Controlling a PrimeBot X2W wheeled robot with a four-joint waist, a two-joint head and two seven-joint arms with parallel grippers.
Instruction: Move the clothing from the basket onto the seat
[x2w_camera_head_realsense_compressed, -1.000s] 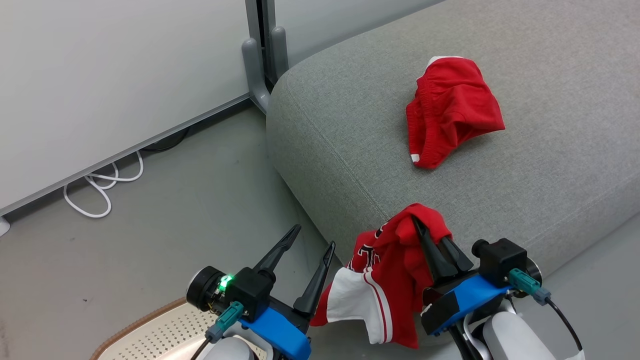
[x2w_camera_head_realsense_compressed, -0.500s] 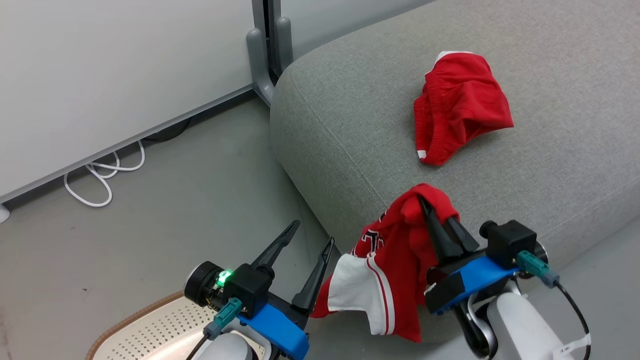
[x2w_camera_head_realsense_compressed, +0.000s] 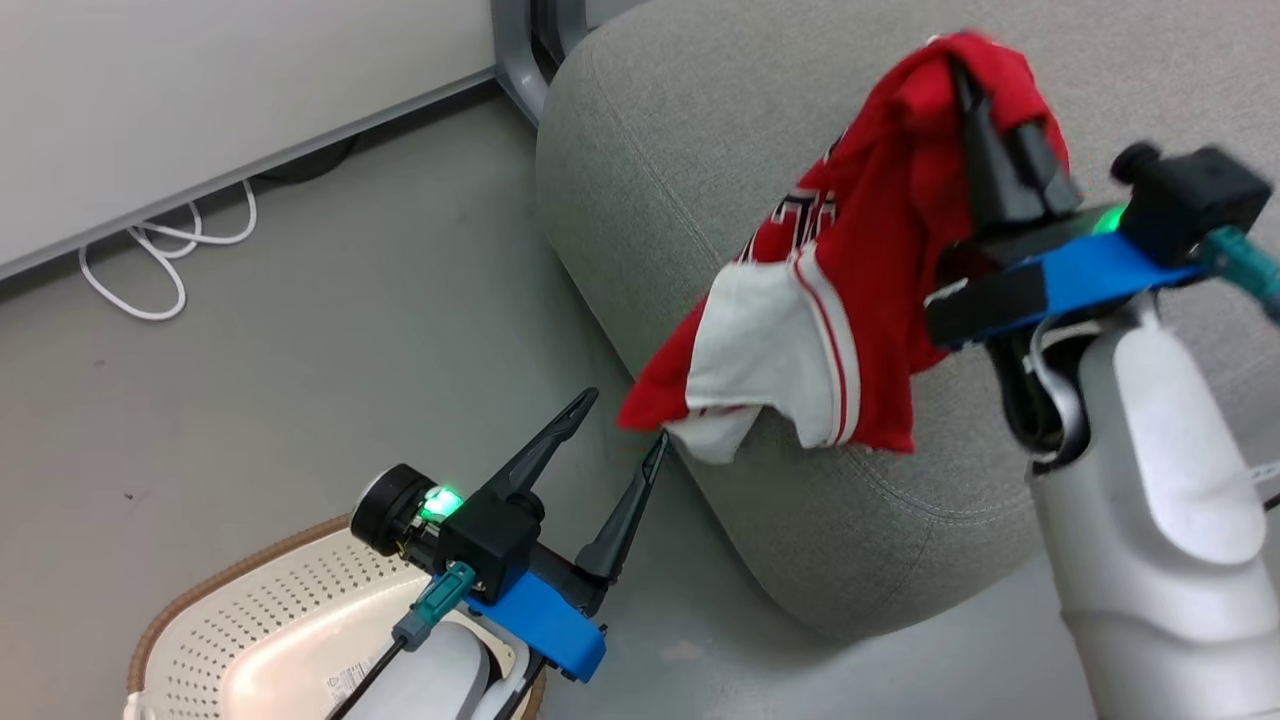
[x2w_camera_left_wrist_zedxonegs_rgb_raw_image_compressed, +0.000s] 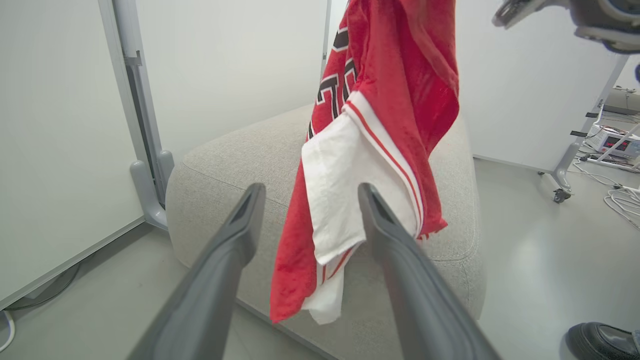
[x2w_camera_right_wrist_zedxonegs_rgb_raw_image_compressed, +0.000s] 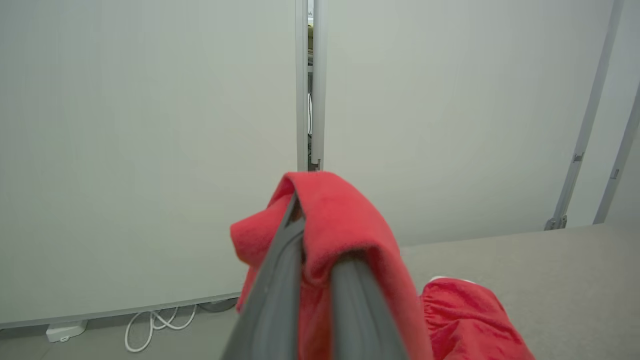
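Right gripper (x2w_camera_head_realsense_compressed: 990, 100): raised over the near-left corner of the seat (x2w_camera_head_realsense_compressed: 680, 200), fingers pinched close together on a fold of the red jersey (x2w_camera_head_realsense_compressed: 880, 300), which drapes over both fingertips. The jersey hangs free from this grip. It shows a white panel edged with red stripes at its lower left and part of a black-and-white printed logo higher up. Its lower hem falls across the rounded edge of the seat corner; whether the hem touches the upholstery cannot be told. Left gripper (x2w_camera_head_realsense_compressed: 625, 420): low and near, over the grey floor (x2w_camera_head_realsense_compressed: 350, 330) just left of the seat corner, fingers spread wide with nothing between them. Its right fingertip stands just beside the white hem, contact not determinable; in the left wrist view the jersey hangs beyond the two fingers. Basket (x2w_camera_head_realsense_compressed: 200, 590): on the floor at the near left, partly under the left arm, perforated cream wall and brown rim band visible. Second red garment (x2w_camera_right_wrist_zedxonegs_rgb_raw_image_compressed: 465, 315): lying crumpled on the seat top, farther in than the held jersey, seen past the right fingers. Other items: a white cable (x2w_camera_head_realsense_compressed: 150, 280) looped on the floor at the base of the pale wall panel (x2w_camera_head_realsense_compressed: 200, 100); a person's dark shoe (x2w_camera_left_wrist_zedxonegs_rgb_raw_image_compressed: 600, 340) on the floor to the right of the seat.
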